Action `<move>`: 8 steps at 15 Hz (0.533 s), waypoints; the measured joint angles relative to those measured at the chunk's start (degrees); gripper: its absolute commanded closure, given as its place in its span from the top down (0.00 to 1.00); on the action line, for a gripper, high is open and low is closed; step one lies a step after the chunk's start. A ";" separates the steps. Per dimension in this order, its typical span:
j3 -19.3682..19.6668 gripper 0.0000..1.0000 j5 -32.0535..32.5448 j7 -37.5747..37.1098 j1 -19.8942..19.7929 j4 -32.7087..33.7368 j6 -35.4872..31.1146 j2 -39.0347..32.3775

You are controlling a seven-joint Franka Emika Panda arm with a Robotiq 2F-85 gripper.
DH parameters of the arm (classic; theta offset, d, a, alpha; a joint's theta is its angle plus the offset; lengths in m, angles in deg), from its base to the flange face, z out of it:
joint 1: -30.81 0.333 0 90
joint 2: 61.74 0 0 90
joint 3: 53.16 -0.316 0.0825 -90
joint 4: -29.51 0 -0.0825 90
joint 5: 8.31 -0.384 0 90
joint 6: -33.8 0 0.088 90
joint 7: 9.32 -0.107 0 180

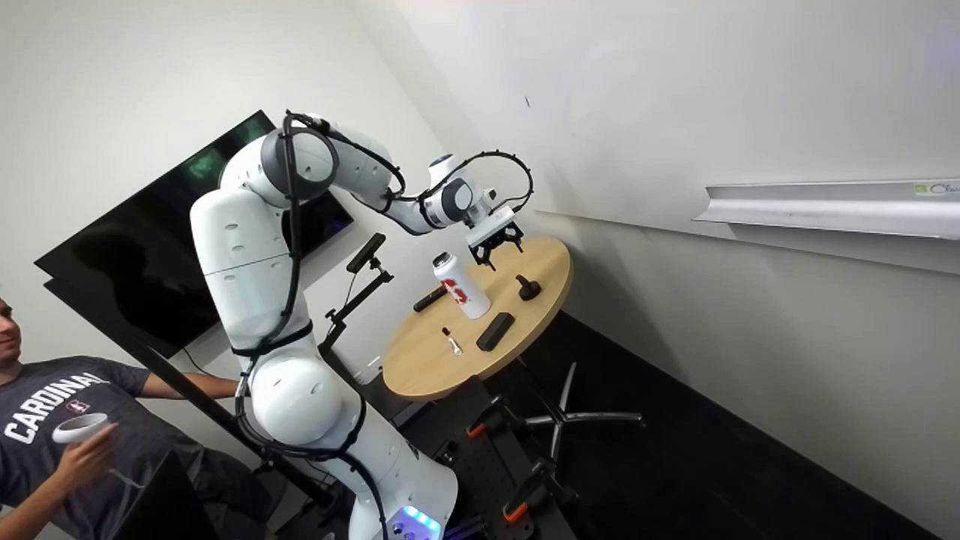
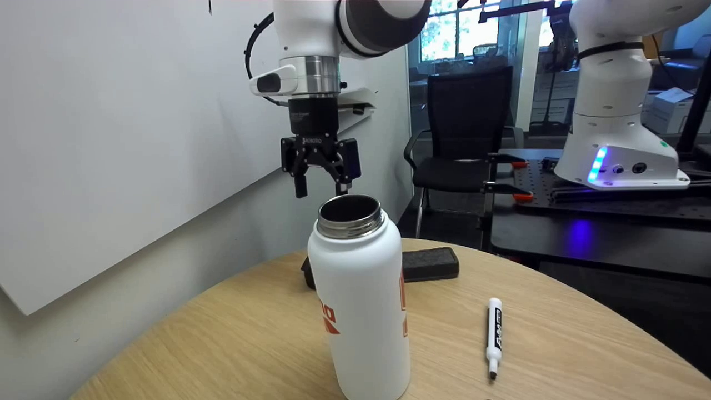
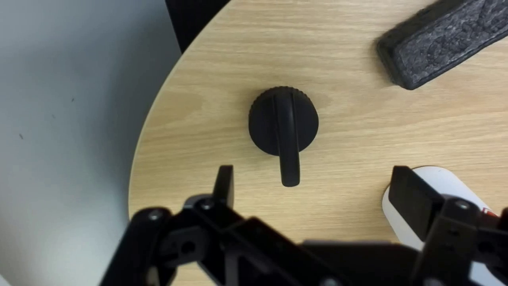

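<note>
1. While hovering above the wooden surface (image 2: 239, 328), shows the claw (image 2: 321, 189) with jaws spread wide.
2. Shows, in an exterior view, a white bottle (image 2: 364, 311) upright on the near side, with a marker (image 2: 494, 336) to the right and a black block (image 2: 432, 264) farther off.
3. Looks down, in the wrist view, on a black lid (image 3: 268, 121) lying on the surface, left of the white bottle.

I have a pale wall (image 1: 750, 322) near me, with a white board (image 1: 675, 112) and its metal ledge (image 1: 825, 204) above the dark floor (image 1: 697, 465). A large black screen (image 1: 150, 262) stands out against another light wall (image 1: 112, 75), and metal legs (image 1: 607, 418) show beneath my round wooden counter (image 1: 420, 367). Beyond a black chair (image 2: 469, 122), daylight and green leaves fill a paned window (image 2: 441, 39).
</note>
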 measured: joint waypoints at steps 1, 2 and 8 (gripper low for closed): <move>0.00 1.00 0.00 0.00 -0.10 -0.02 0.00 0.17; 0.00 1.00 0.00 0.00 -0.15 0.00 0.00 0.24; -0.04 1.00 2.39 -0.27 0.17 0.17 -0.17 -1.49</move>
